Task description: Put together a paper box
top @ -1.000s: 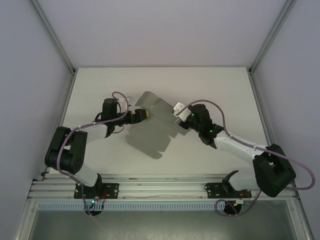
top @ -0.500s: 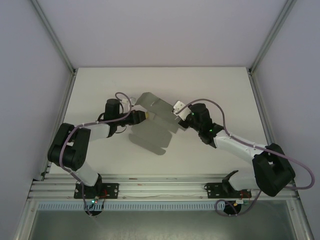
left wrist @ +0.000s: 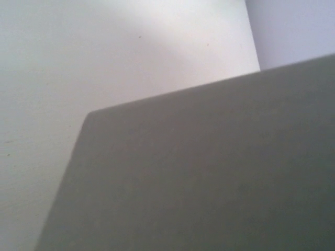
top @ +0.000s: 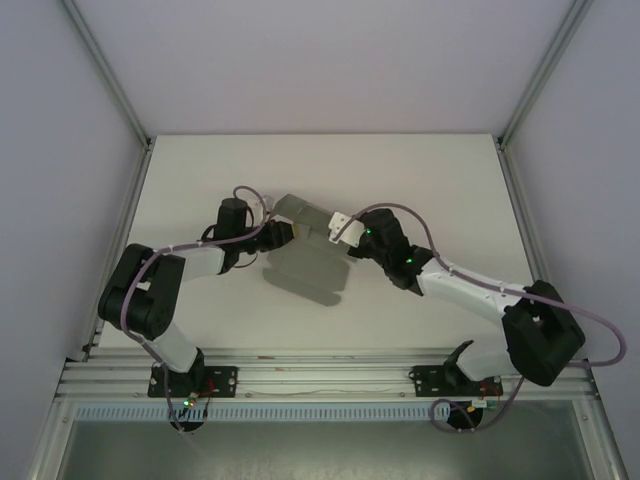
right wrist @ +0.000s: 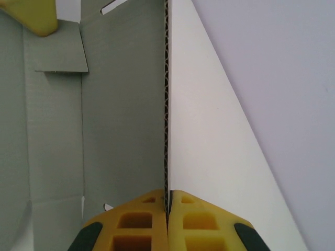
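Note:
The paper box (top: pixel 305 262) is a grey card sheet, partly folded and held up off the white table between both arms. My left gripper (top: pixel 286 232) grips its left edge. In the left wrist view the card (left wrist: pixel 209 183) lies right across the lens and hides the jaws. My right gripper (top: pixel 345 237) is shut on the card's right edge. In the right wrist view the yellow fingers (right wrist: pixel 141 219) pinch the corrugated edge (right wrist: pixel 167 104), which stands straight up from them. A yellow fingertip (right wrist: pixel 31 15) of the left gripper rests on the far flap.
The white table (top: pixel 200 180) spreads around the card, with grey walls on three sides and upright posts at the back corners. An aluminium rail (top: pixel 320 375) carries both arm bases at the near edge. Cables loop over each forearm.
The left gripper has closed on the card's left edge. The right gripper has moved left, and the sheet has folded up narrower between the two.

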Controlling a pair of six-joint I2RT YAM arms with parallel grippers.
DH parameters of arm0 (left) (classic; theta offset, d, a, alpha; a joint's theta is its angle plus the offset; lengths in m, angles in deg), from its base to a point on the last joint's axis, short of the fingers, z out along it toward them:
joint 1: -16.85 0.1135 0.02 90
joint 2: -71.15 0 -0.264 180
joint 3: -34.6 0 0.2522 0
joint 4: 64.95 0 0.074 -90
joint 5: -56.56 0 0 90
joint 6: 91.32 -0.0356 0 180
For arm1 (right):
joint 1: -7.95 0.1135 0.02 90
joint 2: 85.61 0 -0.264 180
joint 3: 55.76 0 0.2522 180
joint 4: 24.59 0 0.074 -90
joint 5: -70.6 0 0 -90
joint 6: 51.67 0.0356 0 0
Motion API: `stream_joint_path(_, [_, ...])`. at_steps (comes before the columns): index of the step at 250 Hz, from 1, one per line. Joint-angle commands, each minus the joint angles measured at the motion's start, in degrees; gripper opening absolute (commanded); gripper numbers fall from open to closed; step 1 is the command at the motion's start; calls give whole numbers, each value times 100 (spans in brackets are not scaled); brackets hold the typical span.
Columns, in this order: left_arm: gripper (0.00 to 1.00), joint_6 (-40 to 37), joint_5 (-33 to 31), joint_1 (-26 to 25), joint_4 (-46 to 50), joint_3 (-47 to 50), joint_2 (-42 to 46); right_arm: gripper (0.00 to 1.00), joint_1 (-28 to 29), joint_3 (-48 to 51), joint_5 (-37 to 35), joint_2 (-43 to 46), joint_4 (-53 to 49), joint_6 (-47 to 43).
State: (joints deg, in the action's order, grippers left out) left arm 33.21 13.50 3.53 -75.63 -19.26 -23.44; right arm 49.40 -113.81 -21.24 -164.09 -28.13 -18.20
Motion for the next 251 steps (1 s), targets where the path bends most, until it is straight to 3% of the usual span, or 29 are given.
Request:
stream_joint_path(1, [21, 173, -110, -83, -77, -148, -111, 0, 231, -98, -647, -251, 191, -516])
stream_joint_path(30, [22, 237, -196, -84, -11, -173, -175, 0, 308, -35, -897, -395, 460, -703])
stream_joint_path(78, [36, 240, -265, -87, 149, -183, -222, 0, 340, 53, -1210, -467, 773, -1067])
stream_joint_path(101, [51, 21, -454, -57, 516, -169, -70, 0, 337, 8, -1109, -415, 524, -1042])
stream_joint_path(134, [85, -469, -986, 43, 1326, -114, 500, 0, 298, -27, -985, -409, 173, -963])
stream_joint_path(161, [100, -861, -1704, 172, 2126, -104, 1162, 0, 260, 30, -1003, -423, 154, -987])
stream_joint_path(197, [100, -1098, -2804, 401, 3045, -343, 1794, 0, 197, 114, -884, -470, 295, -1155])
stream_joint_path(251, [100, -1243, -3138, 781, 3061, -1092, 1257, 0, 197, 91, -1015, -779, 751, -1629])
